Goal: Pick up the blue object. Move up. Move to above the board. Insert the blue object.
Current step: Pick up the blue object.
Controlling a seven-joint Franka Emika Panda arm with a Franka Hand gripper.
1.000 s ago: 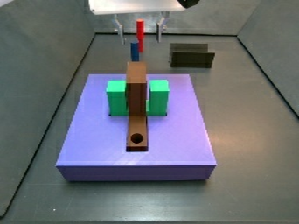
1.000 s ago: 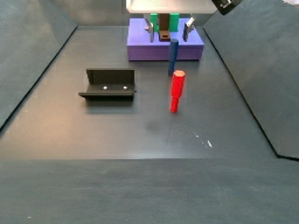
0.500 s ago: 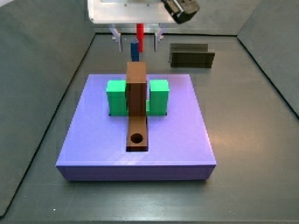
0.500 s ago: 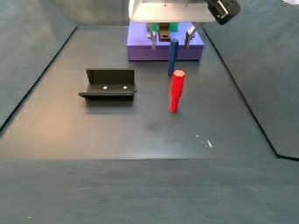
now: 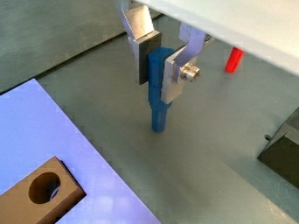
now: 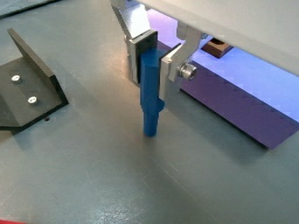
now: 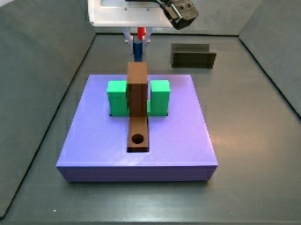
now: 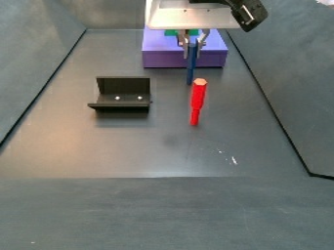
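Both wrist views show the gripper (image 5: 162, 63) with its silver finger plates closed against the upper part of the blue object (image 5: 158, 87), which stands upright with its lower end on or just above the grey floor; contact there cannot be told. One wrist view adds the corner of the purple slab (image 5: 52, 131) with the hole end of the board (image 5: 41, 190) on it, and the red stick (image 5: 233, 59) small in the background, apart from the peg. Another wrist view shows the gripper (image 6: 156, 54) on the blue object (image 6: 151, 92) with the fixture (image 6: 30, 79) well off to one side, the purple slab (image 6: 239, 101) on the opposite side, and bare floor around the peg's foot. Seen from a side view, the gripper (image 7: 137, 35) sits at the far end beyond the slab (image 7: 177, 132), the board (image 7: 137, 105) running toward the near edge between green blocks (image 7: 119, 97), its hole near. From the opposite side view, the gripper (image 8: 190, 37) holds the blue object (image 8: 190, 64) just in front of the slab, the red stick (image 8: 198, 102) close beside it nearer the camera, and wide open floor to the left around the fixture (image 8: 123, 95).
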